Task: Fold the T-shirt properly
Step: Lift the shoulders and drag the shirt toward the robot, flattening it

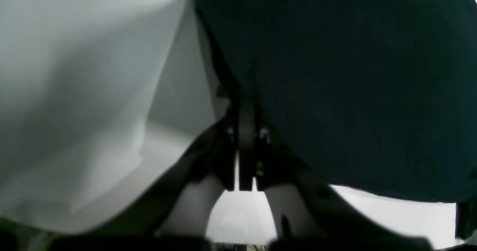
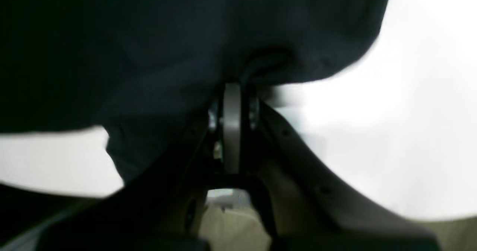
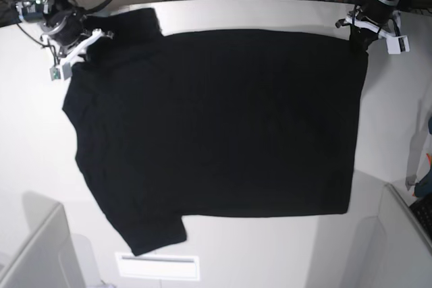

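While only the near part of the T-shirt [image 3: 216, 126] lies plain side up on the white counter [image 3: 27, 160], I hold it raised at two points along its far edge. In the base view my right pincer [image 3: 79, 50] sits at the far corner beside one sleeve, and my left pincer [image 3: 356, 40] sits at the opposite far corner, at the hem end. Both wrist views show the jaws drawn together with black cloth bunched at their tips: my right pincer [image 2: 231, 89] is clamped on a gathered fold, my left pincer [image 1: 246, 107] on the garment's edge.

I judge the fabric to be light, soft and limp, with no stiffness of its own. It should sag between my two holds, drag on the counter and crease wherever it bunches. Seamed places, such as the hem corners and the shoulder line, look like the surest spots to grip, and both layers want pinching together or only the top one will lift.

Only the base view gives the whole outline: body sloping up to the raised far edge, one sleeve at the far side and the other at the near edge, no print showing. The wrist views alone show the grips up close. Both are blurred, so how deep each bite goes I cannot tell.
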